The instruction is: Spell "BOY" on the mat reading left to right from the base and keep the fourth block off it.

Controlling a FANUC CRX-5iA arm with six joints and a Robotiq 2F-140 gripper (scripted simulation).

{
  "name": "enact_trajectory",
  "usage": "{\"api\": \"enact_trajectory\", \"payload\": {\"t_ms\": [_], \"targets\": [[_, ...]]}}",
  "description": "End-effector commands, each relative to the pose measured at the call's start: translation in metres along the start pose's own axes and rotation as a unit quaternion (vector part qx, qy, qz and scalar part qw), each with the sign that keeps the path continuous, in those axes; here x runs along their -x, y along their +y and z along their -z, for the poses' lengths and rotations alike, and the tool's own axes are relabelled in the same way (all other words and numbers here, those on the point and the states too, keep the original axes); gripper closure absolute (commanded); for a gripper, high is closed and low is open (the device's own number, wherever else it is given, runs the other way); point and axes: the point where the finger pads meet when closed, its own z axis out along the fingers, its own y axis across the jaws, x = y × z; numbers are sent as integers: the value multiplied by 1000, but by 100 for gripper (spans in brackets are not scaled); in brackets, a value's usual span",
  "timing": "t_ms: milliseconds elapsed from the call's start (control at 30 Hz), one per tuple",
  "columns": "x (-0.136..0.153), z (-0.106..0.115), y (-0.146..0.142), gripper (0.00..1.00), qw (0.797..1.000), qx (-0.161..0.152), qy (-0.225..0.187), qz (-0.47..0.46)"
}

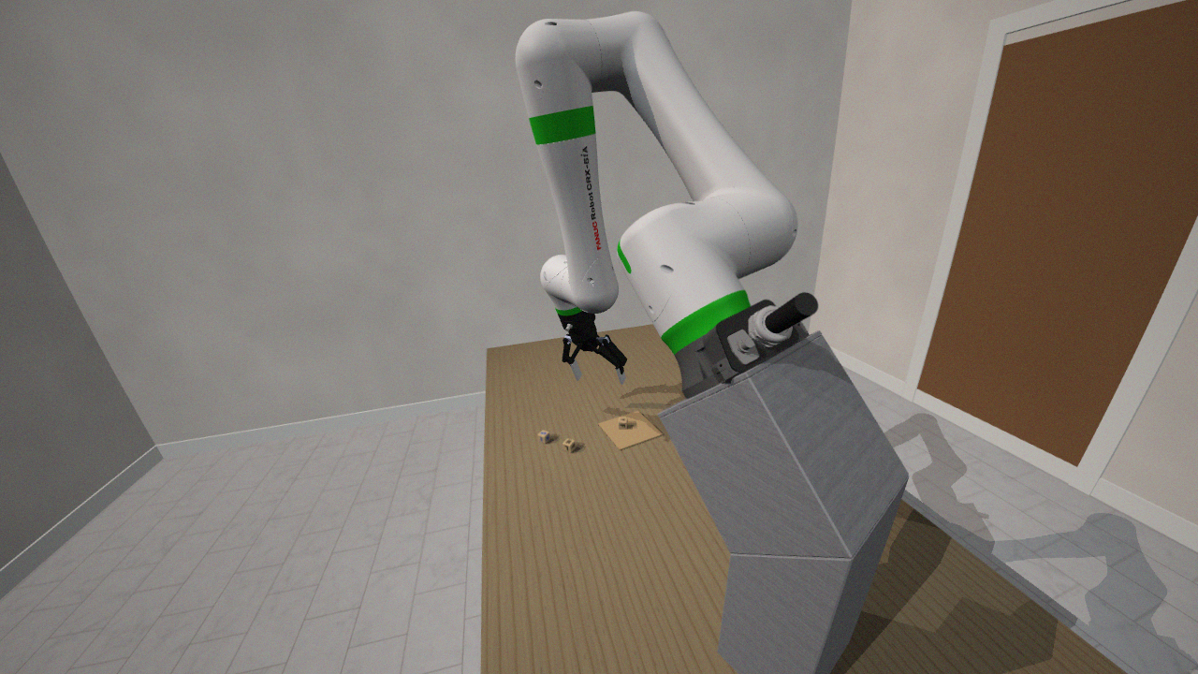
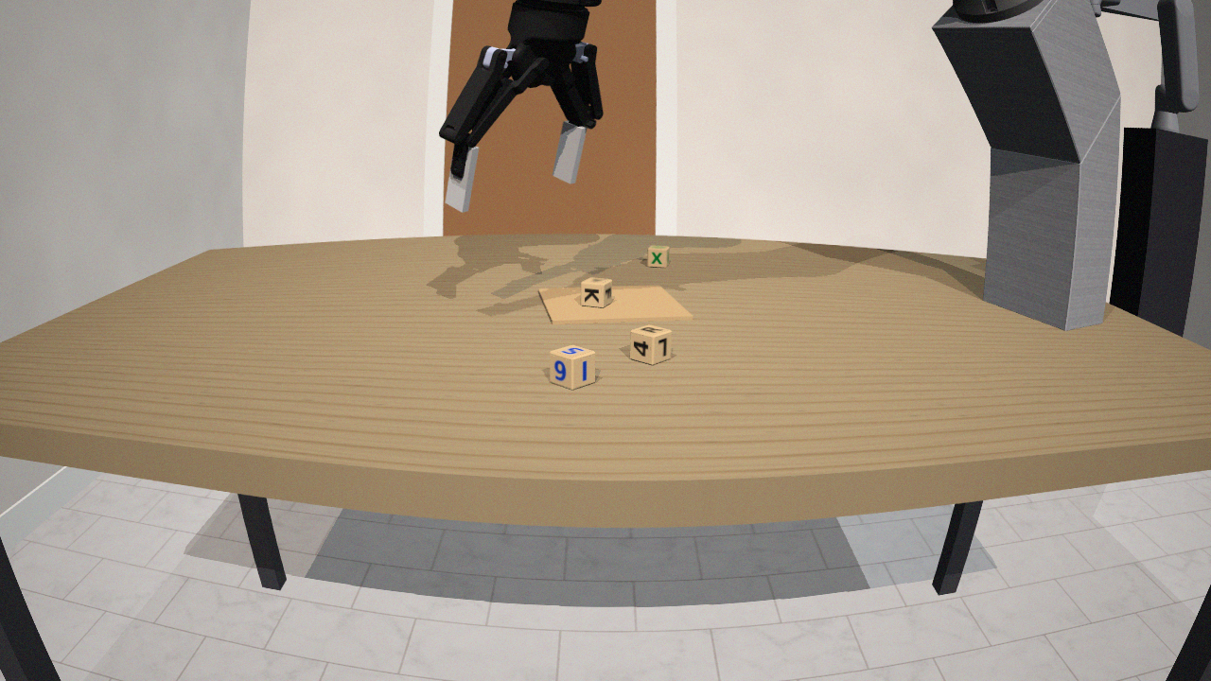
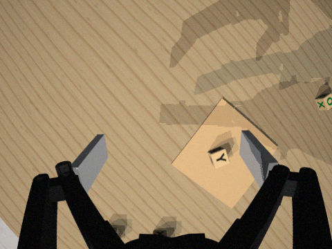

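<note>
My gripper (image 1: 599,376) (image 2: 513,187) (image 3: 172,144) is open and empty, high above the table. The tan mat (image 1: 634,435) (image 2: 652,305) (image 3: 207,176) lies flat. One block (image 1: 624,423) (image 2: 596,292) (image 3: 220,158) sits on it, Y on top, K on a side. A green-lettered block (image 2: 657,256) (image 3: 324,102) stands off the mat, X on a side and O on another visible face; the top view does not show it. A black-lettered block (image 1: 569,445) (image 2: 650,345) has R on top. A blue-lettered block (image 1: 544,436) (image 2: 572,369) shows 9 and I on its sides, S or 5 on top.
The wooden table (image 1: 544,545) (image 2: 296,364) (image 3: 69,69) bears all the blocks. The grey pedestal (image 1: 779,469) (image 2: 1033,211) stands beside the mat. Shadows of the arm fall across the table and part of the mat. My gripper's body covers most of the two off-mat blocks low in the wrist view.
</note>
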Motion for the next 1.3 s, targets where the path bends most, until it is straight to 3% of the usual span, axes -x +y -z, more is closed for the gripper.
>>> {"api": "enact_trajectory", "payload": {"t_ms": [0,1267], "targets": [[0,0,0,0,1000,-2,1,0],[4,3,8,0,1000,-5,3,-6]]}}
